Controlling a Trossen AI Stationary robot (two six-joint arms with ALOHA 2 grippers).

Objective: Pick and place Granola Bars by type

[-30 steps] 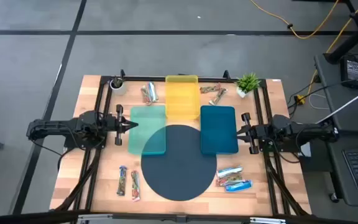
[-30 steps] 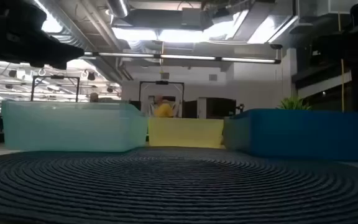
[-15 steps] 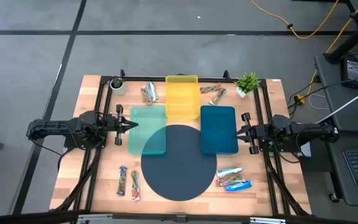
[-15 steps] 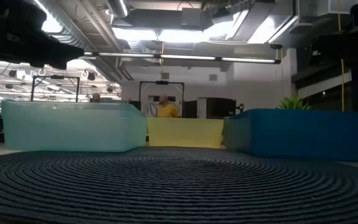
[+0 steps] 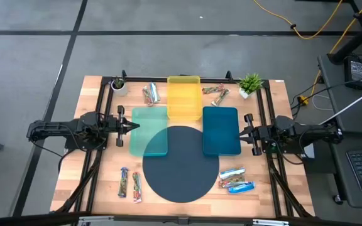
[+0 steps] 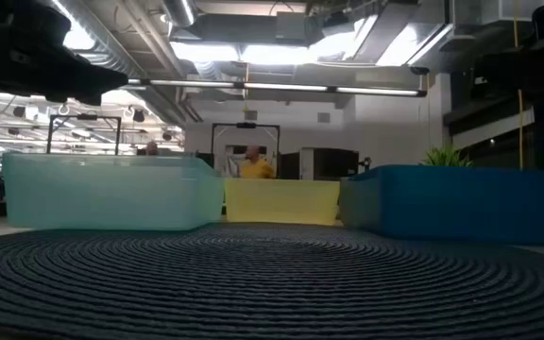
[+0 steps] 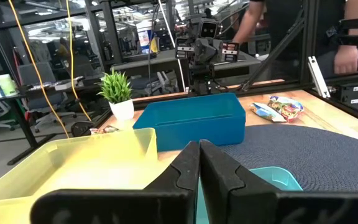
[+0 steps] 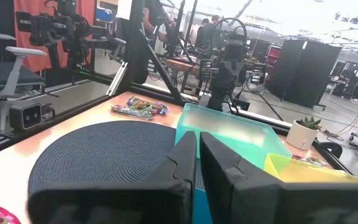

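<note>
Granola bars lie in small groups on the table: silver ones (image 5: 151,93) at the far left, brown-green ones (image 5: 215,92) at the far right, red-multicoloured ones (image 5: 129,184) at the near left, a silver-blue one, a brown-green-red one and a blue one at the near right. My left gripper (image 5: 134,125) is shut and empty at the left edge of the light-green tray (image 5: 148,129). My right gripper (image 5: 241,132) is shut and empty at the right edge of the blue tray (image 5: 220,130). Both grippers hover above the table.
A yellow tray (image 5: 183,96) stands at the far middle, and a dark round mat (image 5: 181,163) lies in the centre under the trays' near ends. Small potted plants stand at the far left (image 5: 117,84) and far right (image 5: 251,83). People show in the room beyond.
</note>
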